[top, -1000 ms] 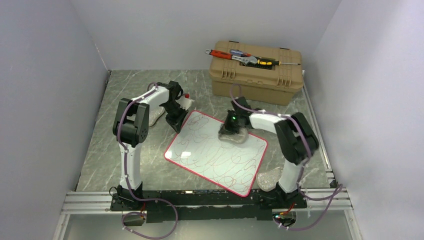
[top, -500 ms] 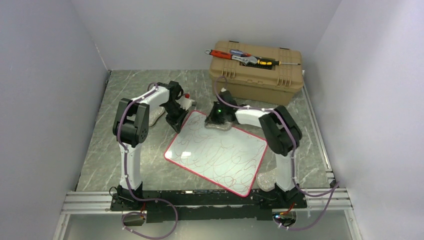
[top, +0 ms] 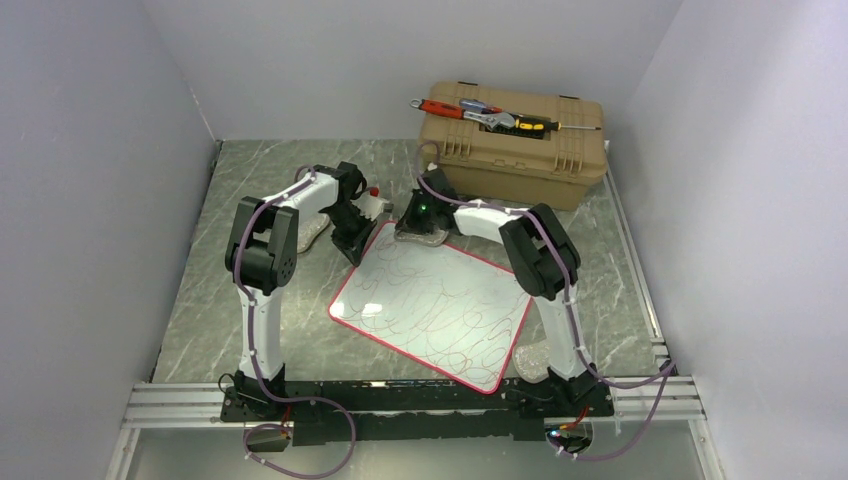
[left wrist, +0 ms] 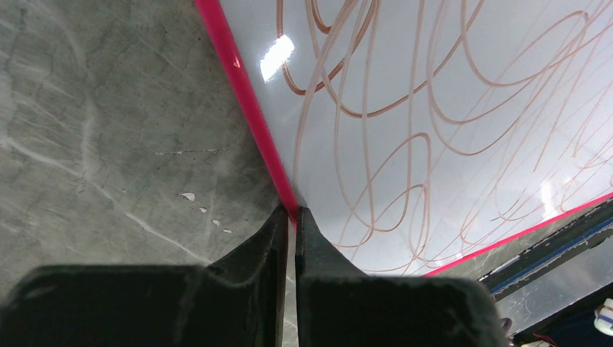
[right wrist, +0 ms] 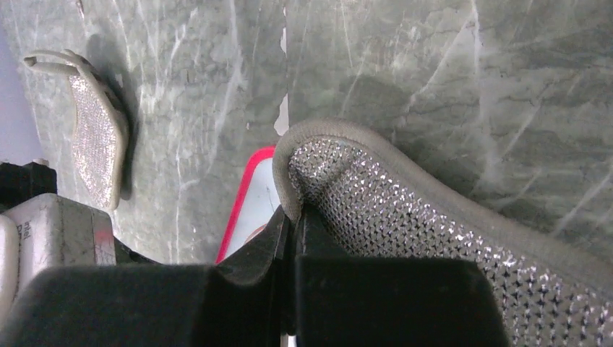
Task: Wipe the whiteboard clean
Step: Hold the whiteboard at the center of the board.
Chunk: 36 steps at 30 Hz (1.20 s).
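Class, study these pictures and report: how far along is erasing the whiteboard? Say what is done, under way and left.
Done: little; pen scribbles cover nearly the whole whiteboard. In hand: the left gripper pinches its red rim, while the right gripper, shut on a grey mesh cloth, holds it at the far corner. Left: wiping almost all the surface.

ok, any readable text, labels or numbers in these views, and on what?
Nothing reads clearly.
pale container, right wrist view: a few small dark characters, too blurred to read.
whiteboard: only reddish pen loops, no letters.
toolbox and the tools on it: no legible label.
mesh pad: no print.
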Tool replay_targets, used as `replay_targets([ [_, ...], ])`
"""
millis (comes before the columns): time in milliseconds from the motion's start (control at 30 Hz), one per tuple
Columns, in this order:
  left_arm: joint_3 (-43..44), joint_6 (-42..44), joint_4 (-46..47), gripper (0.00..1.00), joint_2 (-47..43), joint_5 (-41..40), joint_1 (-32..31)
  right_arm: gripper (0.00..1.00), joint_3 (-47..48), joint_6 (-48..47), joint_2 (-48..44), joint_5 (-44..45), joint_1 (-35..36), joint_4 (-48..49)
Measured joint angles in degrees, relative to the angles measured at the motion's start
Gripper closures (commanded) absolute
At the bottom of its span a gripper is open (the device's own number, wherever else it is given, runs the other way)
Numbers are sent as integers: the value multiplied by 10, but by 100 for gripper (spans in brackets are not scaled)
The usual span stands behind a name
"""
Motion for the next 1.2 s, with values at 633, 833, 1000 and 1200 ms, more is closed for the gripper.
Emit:
replay_targets([
  [633,-3,0,1,96,-1,-1,0,100,-14,-2,0,10,7,40],
  [833,-3,0,1,96,-1,-1,0,100,-89,4,-33,17,14,91],
  [1000,-5,0,3,96,-2,-1,0,100,-298,9,-173,-8,-62,128],
  [1200,-7,1,4,96,-3,-1,0,100,-256,17,-136,-39,-66,135],
])
